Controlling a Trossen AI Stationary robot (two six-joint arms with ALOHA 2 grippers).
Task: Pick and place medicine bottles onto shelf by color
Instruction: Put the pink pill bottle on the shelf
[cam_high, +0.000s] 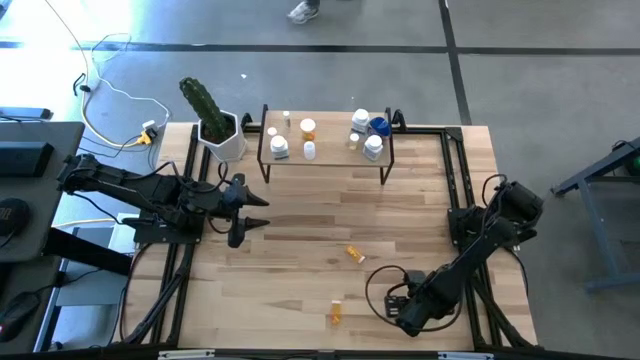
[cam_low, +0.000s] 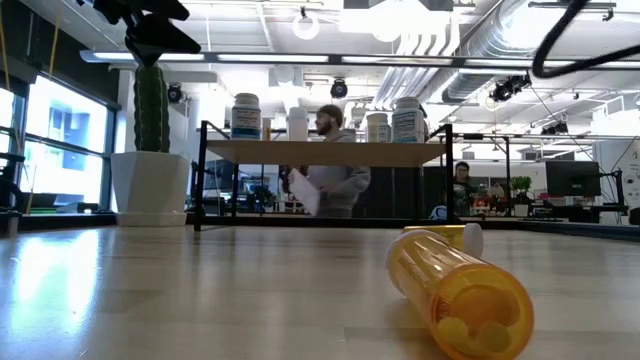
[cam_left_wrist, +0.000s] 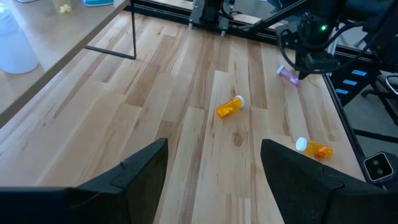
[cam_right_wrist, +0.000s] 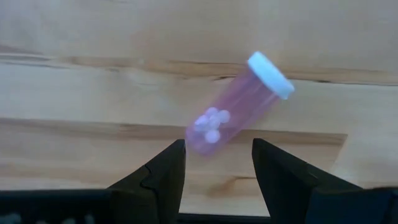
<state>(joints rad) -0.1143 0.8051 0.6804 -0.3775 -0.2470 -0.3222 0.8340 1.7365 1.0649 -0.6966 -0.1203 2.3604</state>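
Note:
A pink bottle (cam_right_wrist: 239, 106) with a white cap (cam_right_wrist: 271, 74) lies on its side on the table near the front right; it also shows in the left wrist view (cam_left_wrist: 288, 74). My right gripper (cam_right_wrist: 217, 149) hangs over it, open, with a finger on each side of the bottle's closed end, which lies close to one finger; no touch shows. Two orange bottles (cam_high: 355, 254) (cam_high: 336, 313) lie on their sides on the table. The shelf (cam_high: 330, 158) at the far middle carries several white, orange and one blue bottle (cam_high: 379, 126). My left gripper (cam_high: 262, 212) is open and empty at the table's left.
A white pot with a green cactus (cam_high: 218, 135) stands left of the shelf. Black frame rails (cam_high: 455, 170) run along the table's sides. A person (cam_low: 335, 175) stands in the room behind the table. Bare tabletop (cam_high: 320, 215) lies between the shelf and the orange bottles.

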